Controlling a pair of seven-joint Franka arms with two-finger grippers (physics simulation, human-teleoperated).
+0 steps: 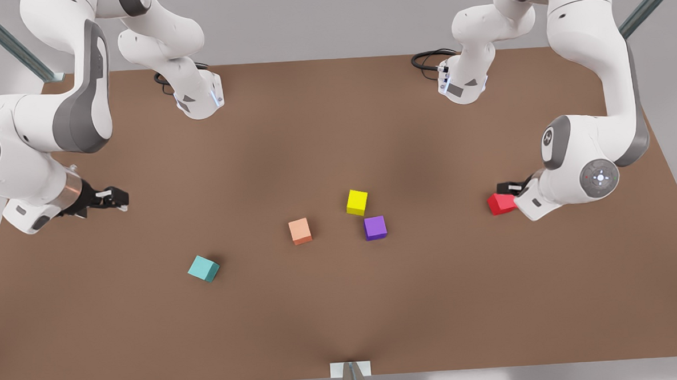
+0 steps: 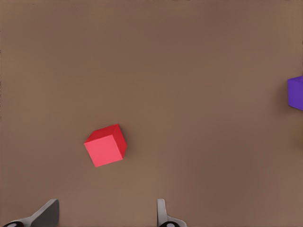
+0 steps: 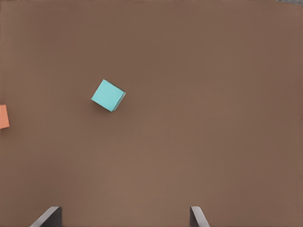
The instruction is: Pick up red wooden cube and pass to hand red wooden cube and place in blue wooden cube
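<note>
We saw only the fingertips of the left gripper; the frame edge cut off the rest. Ahead of it and off to one side, the purple cube was clipped by the frame edge. From the right gripper, the salmon cube was likewise half cut. In the front view the wrist hid most of the left gripper's body beside the red wooden cube.

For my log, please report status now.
Left gripper open, above small red wooden cube. Right gripper open, waiting above table near teal cube. Nothing in the way.
</note>
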